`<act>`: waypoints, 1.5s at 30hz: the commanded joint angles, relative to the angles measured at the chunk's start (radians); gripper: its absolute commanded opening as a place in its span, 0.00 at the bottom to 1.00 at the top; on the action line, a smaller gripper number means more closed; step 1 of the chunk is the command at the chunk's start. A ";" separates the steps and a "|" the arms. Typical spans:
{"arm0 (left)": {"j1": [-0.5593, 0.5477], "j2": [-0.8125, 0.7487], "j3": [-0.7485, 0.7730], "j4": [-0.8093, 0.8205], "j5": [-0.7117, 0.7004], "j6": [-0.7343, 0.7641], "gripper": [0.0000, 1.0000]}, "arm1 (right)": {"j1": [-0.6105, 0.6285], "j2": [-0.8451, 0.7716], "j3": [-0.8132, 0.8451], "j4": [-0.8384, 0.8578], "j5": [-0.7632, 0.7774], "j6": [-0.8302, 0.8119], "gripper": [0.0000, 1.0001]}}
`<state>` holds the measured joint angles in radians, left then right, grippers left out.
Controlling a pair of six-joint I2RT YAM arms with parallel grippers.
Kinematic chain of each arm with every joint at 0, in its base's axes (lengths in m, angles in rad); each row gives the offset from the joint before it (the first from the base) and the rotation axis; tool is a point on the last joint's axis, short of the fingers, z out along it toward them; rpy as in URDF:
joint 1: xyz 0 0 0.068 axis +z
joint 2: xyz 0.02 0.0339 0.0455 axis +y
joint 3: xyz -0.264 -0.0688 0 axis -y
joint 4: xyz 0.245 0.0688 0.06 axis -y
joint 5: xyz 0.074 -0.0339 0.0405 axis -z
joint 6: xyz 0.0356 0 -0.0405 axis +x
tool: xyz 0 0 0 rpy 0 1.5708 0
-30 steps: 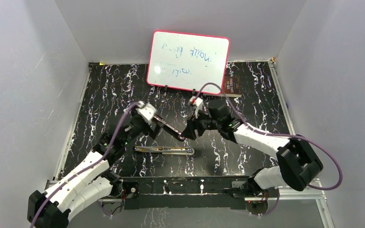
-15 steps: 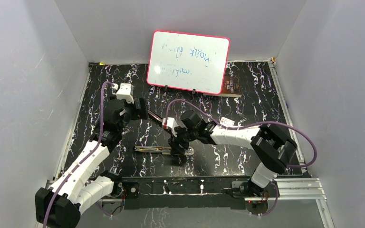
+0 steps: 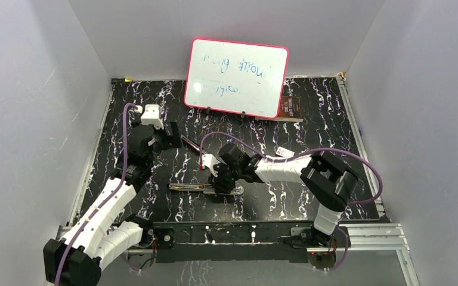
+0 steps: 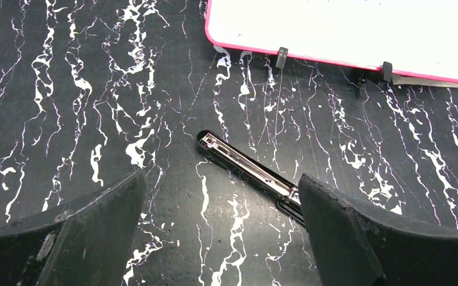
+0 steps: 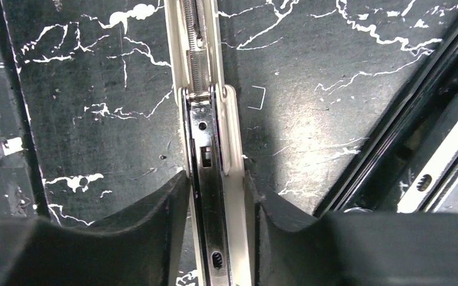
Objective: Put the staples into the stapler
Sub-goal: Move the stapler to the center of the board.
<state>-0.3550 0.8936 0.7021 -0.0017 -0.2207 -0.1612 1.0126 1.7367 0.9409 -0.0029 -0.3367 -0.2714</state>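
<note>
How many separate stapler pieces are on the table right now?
2. A black piece lies near the open left end effector; a pale railed piece sits between the right end effector's fingers. Others may be hidden.

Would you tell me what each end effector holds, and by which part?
The right end effector pinches the stapler by the two long sides of its metal rail, near the spring; the left end effector is open and empty.

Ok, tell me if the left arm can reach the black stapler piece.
Probably yes: the left end effector is open, the black stapler piece lies uncovered just ahead of it, and the right end effector grips the silvery rail elsewhere.
</note>
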 commanded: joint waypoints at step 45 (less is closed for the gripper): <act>0.008 -0.010 0.128 -0.130 -0.109 -0.075 0.98 | 0.067 0.190 0.264 0.237 0.333 0.404 0.32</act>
<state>-0.3542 0.8894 0.7906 -0.1303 -0.3092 -0.2329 1.0740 1.9503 1.1698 0.1623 0.0177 0.1207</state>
